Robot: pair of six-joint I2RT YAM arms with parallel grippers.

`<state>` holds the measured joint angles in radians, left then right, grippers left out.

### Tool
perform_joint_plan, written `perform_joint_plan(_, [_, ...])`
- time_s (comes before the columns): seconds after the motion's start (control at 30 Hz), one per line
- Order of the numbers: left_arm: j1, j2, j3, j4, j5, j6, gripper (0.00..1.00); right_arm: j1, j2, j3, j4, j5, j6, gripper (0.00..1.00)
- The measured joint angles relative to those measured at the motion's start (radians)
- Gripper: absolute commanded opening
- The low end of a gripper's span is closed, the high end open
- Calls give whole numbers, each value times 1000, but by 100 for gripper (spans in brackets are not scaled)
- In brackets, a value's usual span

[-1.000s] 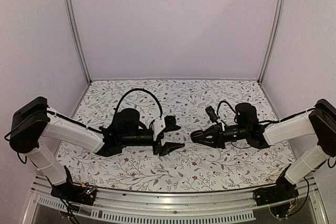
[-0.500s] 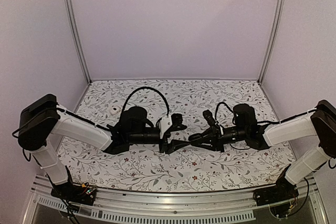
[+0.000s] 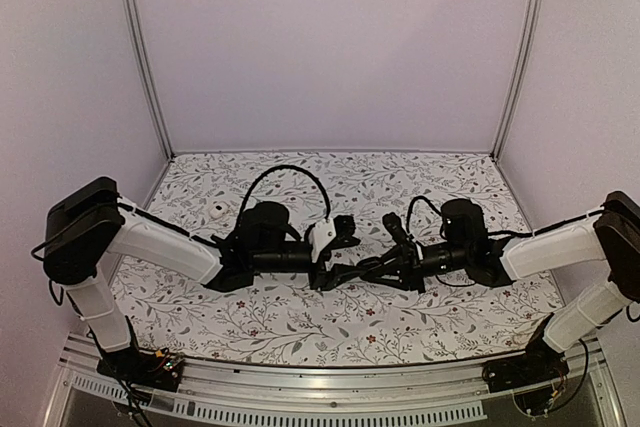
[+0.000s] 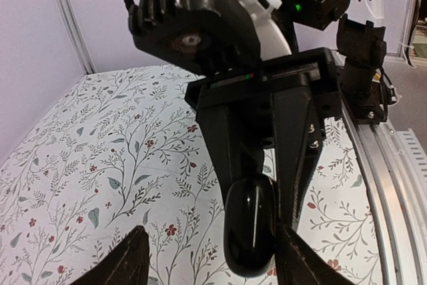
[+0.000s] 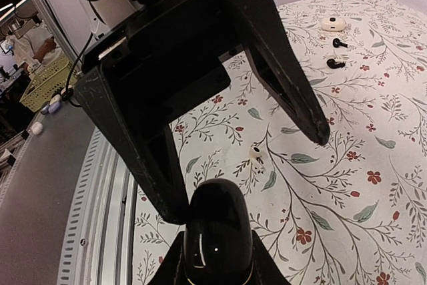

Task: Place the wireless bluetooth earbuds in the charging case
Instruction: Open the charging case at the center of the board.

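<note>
Handing over the charging case point(image 5: 217, 228), up off the table point(image 5: 347, 185).
Pinched tight at the tips of the right gripper point(image 5: 217, 261). On both sides of the case, jaws apart and not yet squeezing, the left gripper point(image 4: 215, 253). Far past the case, down on the table, two black earbuds point(image 5: 335, 63). Line up on the middle of the case, close slowly, let go with the right gripper only after a firm hold; looks smooth and slippy.

Between fingers of left end effector point(image 4: 215, 259): charging case point(image 4: 249, 231), off-centre.
</note>
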<state>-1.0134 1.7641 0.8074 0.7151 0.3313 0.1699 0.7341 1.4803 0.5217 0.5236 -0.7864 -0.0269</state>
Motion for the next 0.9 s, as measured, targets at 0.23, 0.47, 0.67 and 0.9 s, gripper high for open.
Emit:
perform_joint_plan(0.23, [1, 2, 11, -6, -25, 5, 61, 4, 0, 10, -5, 20, -7, 0])
perform_joint_plan(0.47, [11, 2, 11, -7, -30, 0, 60, 5, 0, 10, -6, 45, -16, 0])
perform_joint_plan(0.67, [23, 1, 11, -6, -29, -7, 60, 5, 0, 10, -9, 63, -16, 0])
perform_joint_plan(0.9, [45, -5, 13, -3, -61, -10, 60, 15, 0, 10, -29, 47, -21, 0])
